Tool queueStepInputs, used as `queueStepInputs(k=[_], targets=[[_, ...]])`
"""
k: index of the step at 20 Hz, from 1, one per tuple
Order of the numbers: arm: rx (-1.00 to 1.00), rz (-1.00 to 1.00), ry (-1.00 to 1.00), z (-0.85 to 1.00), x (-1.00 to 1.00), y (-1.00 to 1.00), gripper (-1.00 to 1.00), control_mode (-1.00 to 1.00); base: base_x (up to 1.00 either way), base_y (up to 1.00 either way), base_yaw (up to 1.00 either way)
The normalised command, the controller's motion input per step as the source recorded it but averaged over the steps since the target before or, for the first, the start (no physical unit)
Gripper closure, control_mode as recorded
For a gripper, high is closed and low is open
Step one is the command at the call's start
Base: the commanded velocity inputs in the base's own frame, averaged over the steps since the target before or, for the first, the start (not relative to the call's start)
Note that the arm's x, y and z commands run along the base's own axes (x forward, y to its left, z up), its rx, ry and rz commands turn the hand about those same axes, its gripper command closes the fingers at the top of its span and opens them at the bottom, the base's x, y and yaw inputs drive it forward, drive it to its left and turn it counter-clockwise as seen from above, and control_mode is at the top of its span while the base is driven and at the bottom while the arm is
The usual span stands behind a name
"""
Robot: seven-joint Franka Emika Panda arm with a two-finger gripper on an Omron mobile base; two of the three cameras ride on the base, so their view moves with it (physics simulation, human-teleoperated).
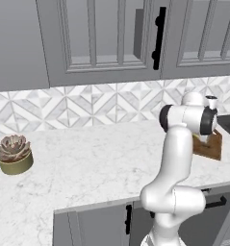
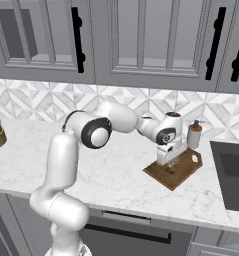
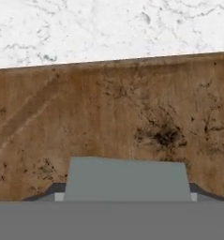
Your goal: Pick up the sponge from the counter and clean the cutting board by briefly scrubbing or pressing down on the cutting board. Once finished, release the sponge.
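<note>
With the gripper (image 2: 171, 162) low over the cutting board (image 2: 183, 172), fingers seemingly closed on the grey-topped sponge (image 3: 127, 180), hard pressing could skid the board toward three o'clock.

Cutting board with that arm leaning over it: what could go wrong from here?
1. The gripper holds the sponge low over the cutting board. A hard push might slide the loose board across the smooth counter.
2. The soap dispenser stands just beside the board's far corner, close to the hand. A wide scrubbing stroke that way could tip it.
</note>
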Motion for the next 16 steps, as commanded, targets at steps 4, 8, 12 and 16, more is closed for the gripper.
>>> queueStepInputs(k=[4, 8, 12, 16], targets=[[-0.24, -0.32, -0.23, 0.15, -0.21, 0.22, 1.0, -1.0, 0.0, 0.0, 0.0], [-0.64, -0.27, 0.08, -0.89, 0.25, 0.79, 1.0, -1.0, 0.0, 0.0, 0.0], [-0.58, 0.0, 0.44, -0.93, 0.68, 0.36, 1.0, -1.0, 0.0, 0.0, 0.0], [-0.44, 0.22, 0.48, -0.19, 0.04, -0.33, 1.0, -1.0, 0.0, 0.0, 0.0]])
